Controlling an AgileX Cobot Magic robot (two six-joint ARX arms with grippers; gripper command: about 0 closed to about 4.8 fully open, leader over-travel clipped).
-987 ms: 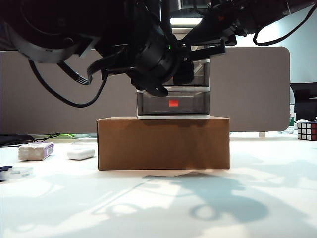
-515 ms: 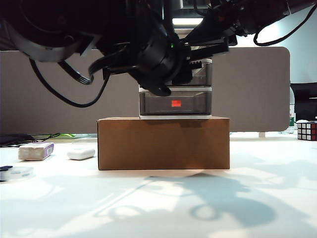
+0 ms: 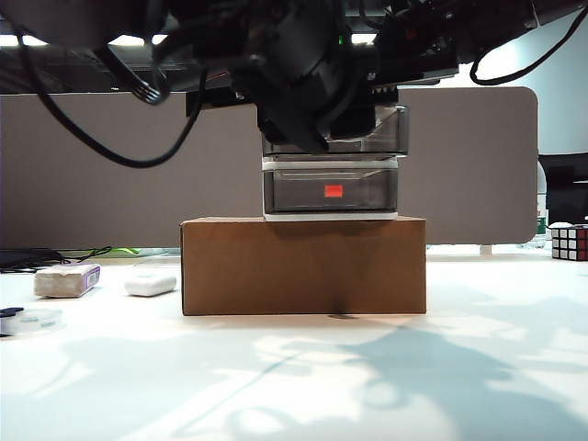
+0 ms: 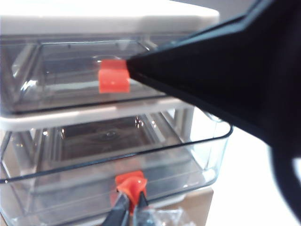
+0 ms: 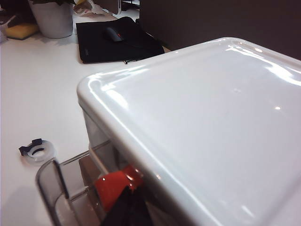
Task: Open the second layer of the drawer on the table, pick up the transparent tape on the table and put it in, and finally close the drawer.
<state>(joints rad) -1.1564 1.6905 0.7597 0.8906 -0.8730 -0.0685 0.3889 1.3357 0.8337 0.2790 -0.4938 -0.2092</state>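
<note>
**Middle drawer coming out, tape waiting at the table's edge**

Seen from the exterior camera, the drawer (image 3: 331, 175) stands on a brown cardboard box (image 3: 303, 265) at the middle of the table (image 3: 294, 377), presumably raised there so the arms can reach its fronts. Both arms crowd darkly over it and hide the upper tiers. One red-orange tab shows, on the bottom tier. The transparent tape (image 3: 29, 320) lies flat by the table's left edge, well apart from the box; one white block with a purple label (image 3: 66, 279) and one white oval case (image 3: 150, 284) sit nearer the back. A puzzle cube (image 3: 570, 241) stands at the right edge.

In the left wrist view, the left gripper (image 4: 129, 205) is pinched closed on the tab of the second layer (image 4: 117, 165), whose front stands proud of the frame, partly pulled out. Two tabs are visible here.

In the right wrist view, the right gripper is hard to place; it seems to hover over the cabinet's white top, likely to steady it, and its claw is fully shut. One tape ring lies on the table beyond.
</note>
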